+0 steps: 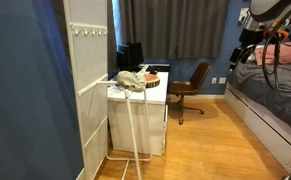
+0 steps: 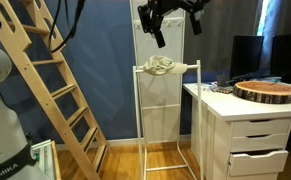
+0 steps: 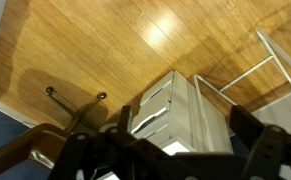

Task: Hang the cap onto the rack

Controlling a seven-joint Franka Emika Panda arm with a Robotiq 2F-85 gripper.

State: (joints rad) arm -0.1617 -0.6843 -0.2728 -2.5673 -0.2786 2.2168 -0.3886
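Note:
The pale grey-beige cap (image 2: 160, 66) lies slumped over the top bar of the thin white tubular rack (image 2: 137, 115). Both show in both exterior views, the cap (image 1: 132, 78) on the rack (image 1: 135, 125) beside a white cabinet. My gripper (image 2: 173, 22) hangs high in the air, above and apart from the cap; in an exterior view it sits at the top right (image 1: 247, 42). In the wrist view its dark fingers (image 3: 183, 122) are spread wide with nothing between them. Two rack tubes (image 3: 277, 58) show far below; the cap is out of that view.
A white drawer cabinet (image 2: 250, 135) stands next to the rack and bears a round wooden slab (image 2: 268, 92). A wooden ladder (image 2: 55, 85) leans nearby. A tall white panel with pegs (image 1: 88, 80), a brown chair (image 1: 192, 88) and a bed (image 1: 275, 95) surround the wooden floor.

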